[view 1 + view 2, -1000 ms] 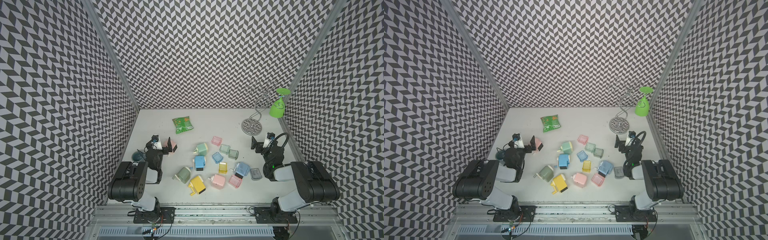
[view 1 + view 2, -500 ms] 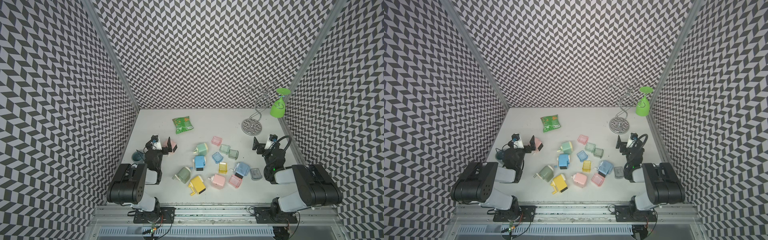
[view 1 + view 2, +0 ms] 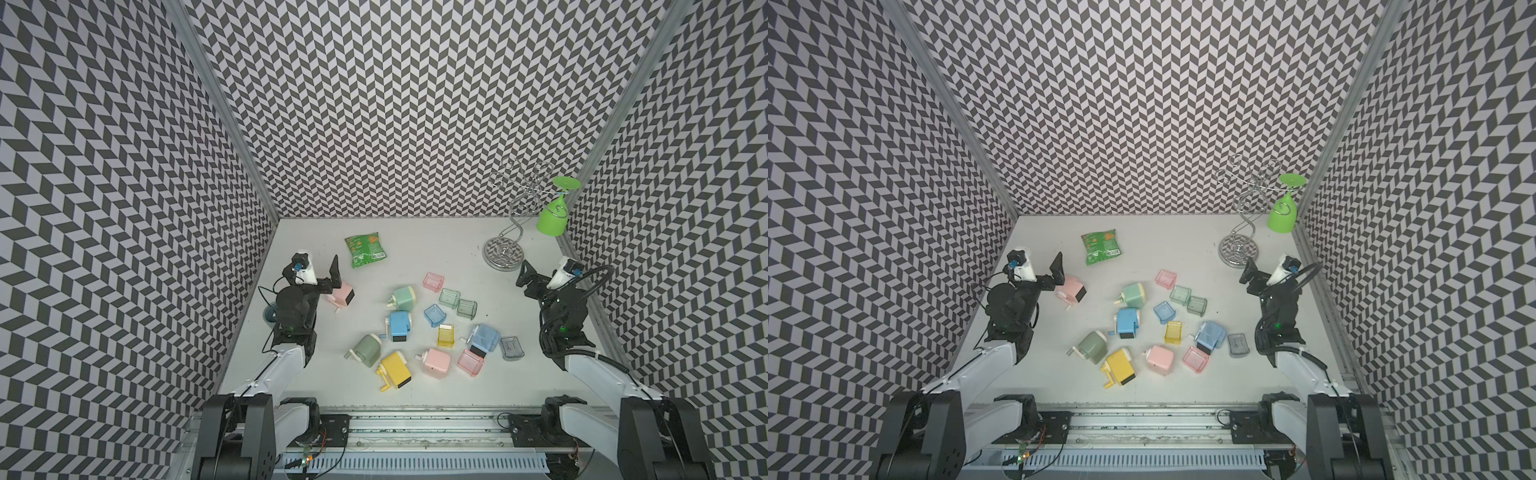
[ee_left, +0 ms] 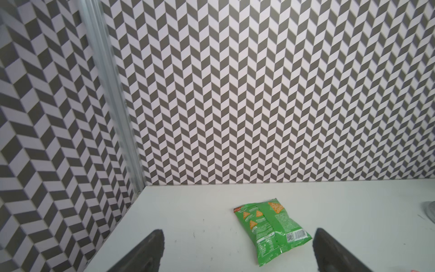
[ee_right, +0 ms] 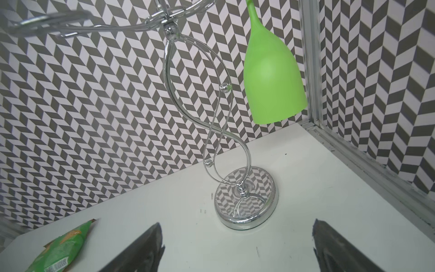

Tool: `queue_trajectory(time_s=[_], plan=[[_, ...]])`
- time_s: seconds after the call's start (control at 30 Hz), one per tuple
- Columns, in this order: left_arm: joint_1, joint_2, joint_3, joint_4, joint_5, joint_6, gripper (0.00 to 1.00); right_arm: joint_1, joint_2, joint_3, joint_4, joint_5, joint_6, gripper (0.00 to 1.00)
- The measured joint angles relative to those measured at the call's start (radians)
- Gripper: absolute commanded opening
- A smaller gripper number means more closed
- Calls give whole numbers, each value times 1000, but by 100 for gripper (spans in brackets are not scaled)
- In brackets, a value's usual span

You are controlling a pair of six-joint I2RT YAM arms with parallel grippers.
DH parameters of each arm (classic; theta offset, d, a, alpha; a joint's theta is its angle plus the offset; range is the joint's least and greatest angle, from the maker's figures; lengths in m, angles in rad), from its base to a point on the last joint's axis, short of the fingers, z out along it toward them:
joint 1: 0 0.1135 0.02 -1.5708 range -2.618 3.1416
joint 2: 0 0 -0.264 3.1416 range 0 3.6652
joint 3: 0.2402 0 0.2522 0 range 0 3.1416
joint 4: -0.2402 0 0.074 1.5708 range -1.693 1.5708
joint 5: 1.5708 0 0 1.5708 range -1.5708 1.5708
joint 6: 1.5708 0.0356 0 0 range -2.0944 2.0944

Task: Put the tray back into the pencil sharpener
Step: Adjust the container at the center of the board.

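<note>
Both grippers are seen with jaws spread wide and nothing between them. The left gripper point(image 3: 322, 276) is held just beside a pink pencil sharpener point(image 3: 343, 293), which lies on the white table point(image 3: 415, 245) close under one of its fingers point(image 3: 334, 268); whether they touch cannot be told. The loose trays are scattered in the middle of the table, well apart from both grippers, among them a pink tray point(image 3: 433, 281), a blue tray point(image 3: 433, 314), a yellow tray point(image 3: 446, 336) and a gray tray point(image 3: 511, 348). The right gripper point(image 3: 527, 277) is held above the table near a chrome glass stand point(image 3: 503, 253).
</note>
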Motion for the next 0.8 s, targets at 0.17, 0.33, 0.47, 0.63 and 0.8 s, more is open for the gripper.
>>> queue_trajectory(time_s=[0.17,0.33,0.47,0.63,0.8], plan=[[-24,-31,40,-129,100,-31,100,2,0,123,-277,-99,84,93],[-113,-32,74,-256,147,-24,100,37,9,199,-487,-174,91,91],[-179,-32,113,-346,179,14,99,125,29,237,-595,-200,71,90],[-235,-22,164,-446,209,101,100,250,79,286,-650,-200,30,87],[-259,20,204,-505,236,175,99,326,176,360,-666,-187,-6,85]])
